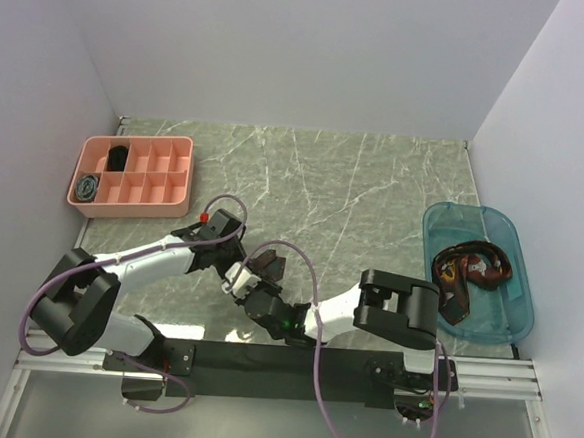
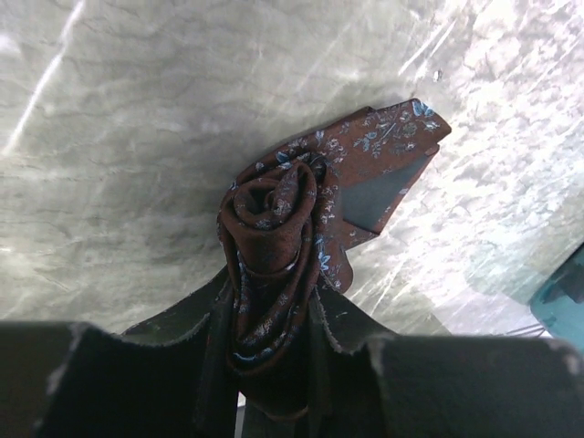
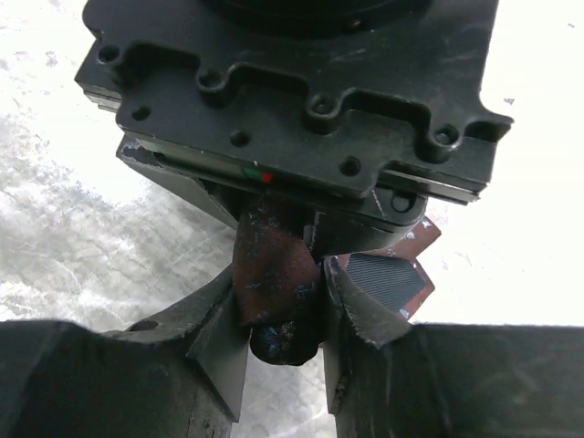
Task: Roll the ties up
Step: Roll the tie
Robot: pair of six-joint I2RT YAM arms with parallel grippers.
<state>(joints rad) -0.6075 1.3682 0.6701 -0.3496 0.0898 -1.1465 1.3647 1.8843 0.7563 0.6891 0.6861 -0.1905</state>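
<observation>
From above, the rolled tie [image 1: 267, 264] is held near the centre of the table [image 1: 375, 185], toward six o'clock. Left wrist: it is pinched by the left gripper [image 2: 274, 315], pointed end [image 2: 401, 137] at one o'clock. Right wrist: it is clamped by the right gripper [image 3: 281, 306]. Probably the end should be tucked under steady tension.

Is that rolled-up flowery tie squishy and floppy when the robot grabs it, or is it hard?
Probably soft: the rolled tie bulges and creases where the left gripper pinches it. Its pointed end sticks out loose, so the coil would likely unwind if released. Being thin fabric, it is probably light too.
</observation>
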